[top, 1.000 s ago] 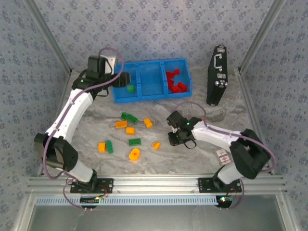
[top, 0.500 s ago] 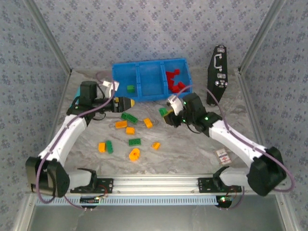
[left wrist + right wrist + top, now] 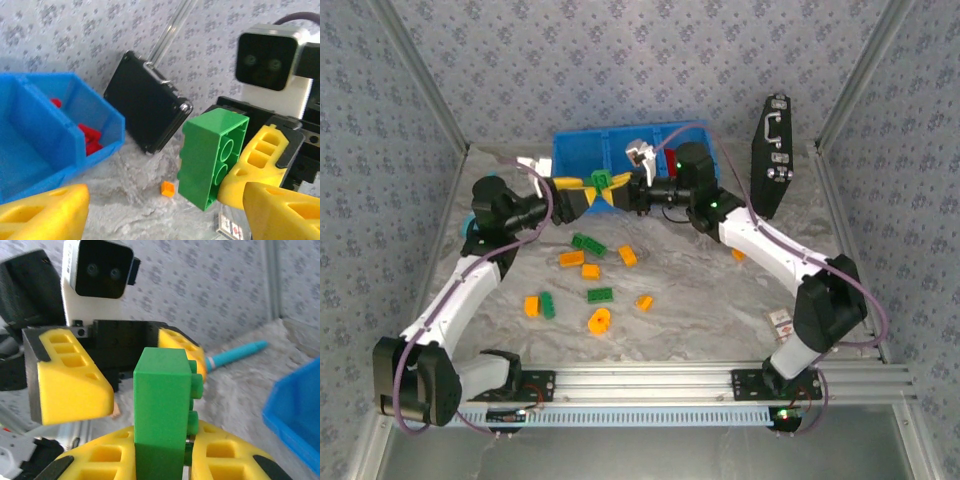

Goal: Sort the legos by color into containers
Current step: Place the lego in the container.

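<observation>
While right claw [image 3: 617, 184] grips one green lego [image 3: 162, 405], three loose greens [image 3: 588, 243] [image 3: 600, 294] [image 3: 547, 305] on table.

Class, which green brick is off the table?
The green brick gripped in the right tool, up in the air; the other green bricks lie on the table or in the blue tray.

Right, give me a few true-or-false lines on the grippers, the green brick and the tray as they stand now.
1. The right gripper is shut on a green brick. True.
2. The left gripper is clamped on that brick too. False: its jaws stand open, facing the brick.
3. The red bricks lie in the blue tray's left compartment. False: they lie in its right end compartment.
4. Other bricks lie loose on the table. True.
</observation>
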Tool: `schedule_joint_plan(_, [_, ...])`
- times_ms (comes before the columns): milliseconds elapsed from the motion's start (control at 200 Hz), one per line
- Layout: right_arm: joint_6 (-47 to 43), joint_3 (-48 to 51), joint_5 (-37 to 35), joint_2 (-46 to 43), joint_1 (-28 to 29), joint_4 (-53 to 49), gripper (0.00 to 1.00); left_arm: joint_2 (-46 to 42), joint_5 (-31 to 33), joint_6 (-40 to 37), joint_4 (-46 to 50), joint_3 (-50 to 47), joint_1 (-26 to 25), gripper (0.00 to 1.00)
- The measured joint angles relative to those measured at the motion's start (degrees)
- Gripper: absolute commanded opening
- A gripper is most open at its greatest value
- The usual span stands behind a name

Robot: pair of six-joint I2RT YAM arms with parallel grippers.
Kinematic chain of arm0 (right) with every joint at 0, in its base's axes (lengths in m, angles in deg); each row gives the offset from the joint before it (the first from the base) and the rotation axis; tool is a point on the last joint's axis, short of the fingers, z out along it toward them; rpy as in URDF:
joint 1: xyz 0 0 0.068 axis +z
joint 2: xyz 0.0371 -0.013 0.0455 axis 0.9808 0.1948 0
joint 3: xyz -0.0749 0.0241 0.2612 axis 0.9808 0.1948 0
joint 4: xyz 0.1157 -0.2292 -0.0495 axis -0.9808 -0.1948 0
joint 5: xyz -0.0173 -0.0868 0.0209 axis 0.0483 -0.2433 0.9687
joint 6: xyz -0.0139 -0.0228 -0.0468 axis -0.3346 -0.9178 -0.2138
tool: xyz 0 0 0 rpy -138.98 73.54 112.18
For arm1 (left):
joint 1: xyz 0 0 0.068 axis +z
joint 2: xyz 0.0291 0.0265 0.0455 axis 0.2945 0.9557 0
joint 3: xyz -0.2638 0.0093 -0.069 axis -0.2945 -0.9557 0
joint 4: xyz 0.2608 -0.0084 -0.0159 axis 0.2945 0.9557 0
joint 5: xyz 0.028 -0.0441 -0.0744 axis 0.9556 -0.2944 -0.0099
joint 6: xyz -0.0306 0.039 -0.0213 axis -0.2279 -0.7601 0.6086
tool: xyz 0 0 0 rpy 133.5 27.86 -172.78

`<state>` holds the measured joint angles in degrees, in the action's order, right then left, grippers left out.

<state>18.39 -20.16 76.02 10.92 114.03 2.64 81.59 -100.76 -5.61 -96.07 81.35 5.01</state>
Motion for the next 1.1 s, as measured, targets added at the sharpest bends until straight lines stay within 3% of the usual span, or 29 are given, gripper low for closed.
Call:
schedule_joint_plan(175, [5.5, -3.7, 6.5, 3.6, 0.0, 4.3, 0.11, 0.1, -2.5, 0.0, -4.6, 3.5, 0.1, 0.77])
schedule_joint_plan(310, [7.5, -6.1, 9.9, 5.9, 0.0, 5.6, 0.11, 0.3, -4.7, 0.0, -5.8, 5.9, 0.2, 0.67])
schedule_joint_plan(545, [8.7, -7.1, 12.6, 6.2, -0.4, 6.7, 0.11, 3.2, -9.8, -3.3, 1.8, 12.6, 0.6, 0.59])
schedule_joint_plan(845, [9.7, -7.1, 14.3, 6.2, -1.2, 6.7, 0.11, 4.7, -13.7, -4.5, 4.8, 14.8, 1.2, 0.62])
schedule_joint_plan(970, [11.4, -7.2, 14.9, 6.3, -1.7, 8.6, 0.11, 6.0, -15.9, -4.3, 5.7, 15.6, 1.2, 0.80])
schedule_joint_plan(1100, [12.8, -7.9, 15.3, 6.3, -2.1, 11.0, 0.11, 6.7, -17.8, -4.8, 8.3, 15.6, 1.1, 0.81])
